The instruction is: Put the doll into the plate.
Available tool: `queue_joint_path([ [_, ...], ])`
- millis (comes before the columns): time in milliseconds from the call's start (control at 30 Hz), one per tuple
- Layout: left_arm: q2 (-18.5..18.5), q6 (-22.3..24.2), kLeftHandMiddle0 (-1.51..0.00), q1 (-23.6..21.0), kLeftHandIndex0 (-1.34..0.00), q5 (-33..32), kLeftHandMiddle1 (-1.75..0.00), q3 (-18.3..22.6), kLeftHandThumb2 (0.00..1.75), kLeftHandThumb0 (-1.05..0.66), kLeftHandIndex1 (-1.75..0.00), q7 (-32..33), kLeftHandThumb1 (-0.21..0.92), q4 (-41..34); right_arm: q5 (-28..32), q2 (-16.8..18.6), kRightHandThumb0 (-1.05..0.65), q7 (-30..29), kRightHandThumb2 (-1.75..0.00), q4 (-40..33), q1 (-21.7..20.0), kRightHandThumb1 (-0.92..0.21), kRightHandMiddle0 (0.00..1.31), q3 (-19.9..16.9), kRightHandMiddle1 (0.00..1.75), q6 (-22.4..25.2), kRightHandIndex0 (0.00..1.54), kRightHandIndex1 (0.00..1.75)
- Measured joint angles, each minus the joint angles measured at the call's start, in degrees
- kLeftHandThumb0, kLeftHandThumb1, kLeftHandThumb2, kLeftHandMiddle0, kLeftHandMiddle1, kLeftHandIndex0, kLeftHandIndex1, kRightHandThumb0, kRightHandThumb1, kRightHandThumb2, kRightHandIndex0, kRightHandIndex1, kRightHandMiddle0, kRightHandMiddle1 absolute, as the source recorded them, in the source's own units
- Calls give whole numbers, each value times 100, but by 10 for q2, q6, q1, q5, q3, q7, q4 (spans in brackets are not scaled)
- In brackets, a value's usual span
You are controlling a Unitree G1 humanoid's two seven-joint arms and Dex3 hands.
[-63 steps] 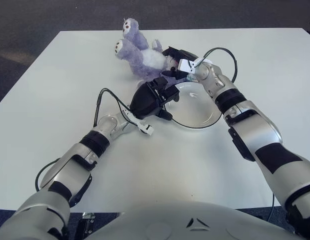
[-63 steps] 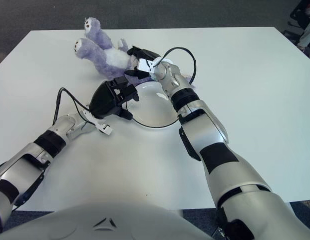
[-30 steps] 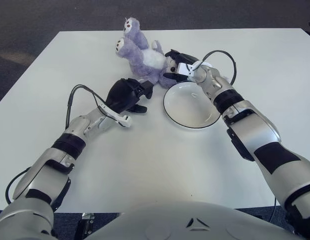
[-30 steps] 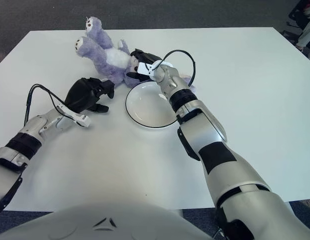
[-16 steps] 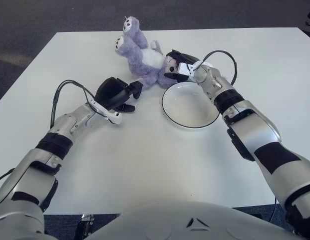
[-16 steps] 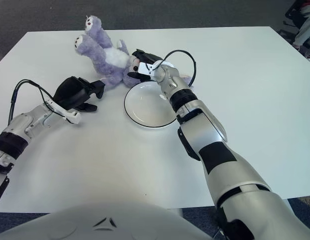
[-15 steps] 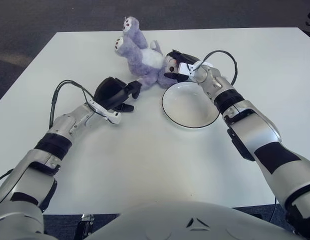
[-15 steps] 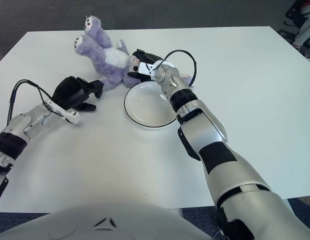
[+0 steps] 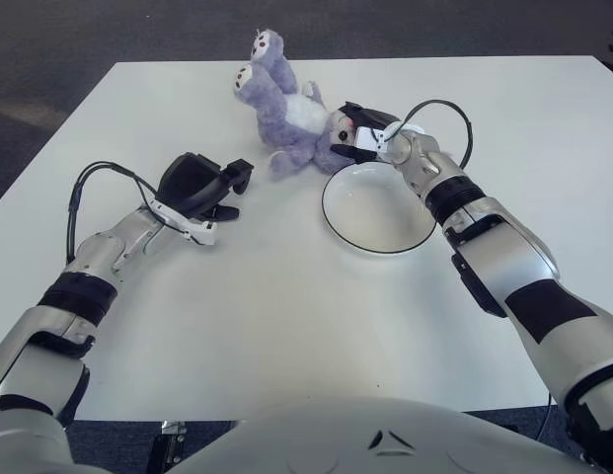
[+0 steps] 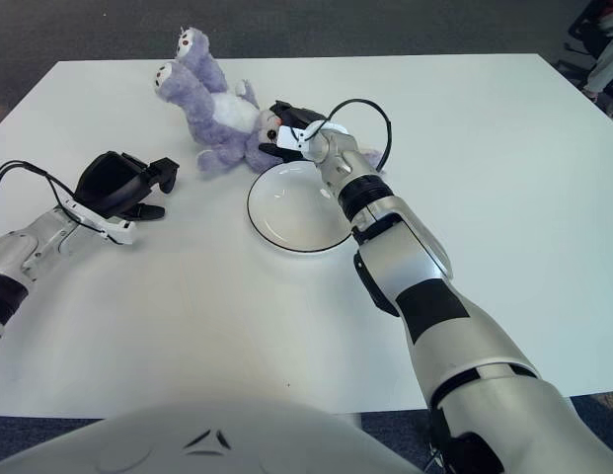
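Note:
A purple plush doll (image 9: pixel 284 107) with a white belly lies on the white table, feet toward the far edge, head next to the rim of a white plate (image 9: pixel 377 211) with a dark rim. My right hand (image 9: pixel 357 132) is at the doll's head, its fingers open around it just beyond the plate's far-left rim. My left hand (image 9: pixel 205 184) is off to the left over the table, fingers curled, holding nothing, well apart from the doll and the plate.
The white table (image 9: pixel 543 138) stretches wide to the right and toward me. Dark floor lies beyond the far edge. Black cables loop off both wrists.
My left hand has drawn back leftward, away from the plate. The doll has shifted and turned a little under my right hand; its feet point more to the far right.

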Motion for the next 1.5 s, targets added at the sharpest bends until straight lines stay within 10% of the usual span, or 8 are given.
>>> queue_joint_path([
  [467, -1, 14, -123, -3, -60, -4, -175, 9, 130, -48, -175, 28, 33, 37, -57, 0, -86, -61, -56, 7, -3, -92, 1, 39, 145, 56, 0, 124],
  [633, -5, 21, -123, -5, -60, -4, -175, 9, 129, -48, -175, 38, 34, 44, -67, 0, -51, -79, -80, 4, -3, -71, 26, 48, 170, 72, 0, 165],
  [833, -10, 28, -123, -7, -60, -4, -175, 9, 129, -48, -175, 47, 34, 48, -71, -2, -41, -109, -96, 0, 1, -59, 39, 50, 174, 78, 1, 174],
  [933, -11, 28, -123, -8, -60, -4, -175, 9, 129, -48, -175, 51, 34, 50, -71, -4, -14, -123, -109, 2, 3, -51, 47, 49, 174, 72, 20, 172],
  [1233, -15, 27, -124, -12, -59, -3, -175, 7, 128, -48, -175, 62, 34, 58, -58, -9, -1, -179, -129, 0, 20, -25, 57, 24, 175, 48, 70, 141],
  [1500, -21, 24, -128, -24, -59, 0, -175, 1, 128, -47, -175, 67, 35, 71, -39, -9, 0, -190, -148, -1, 23, -18, 60, -3, 175, 31, 60, 173],
])
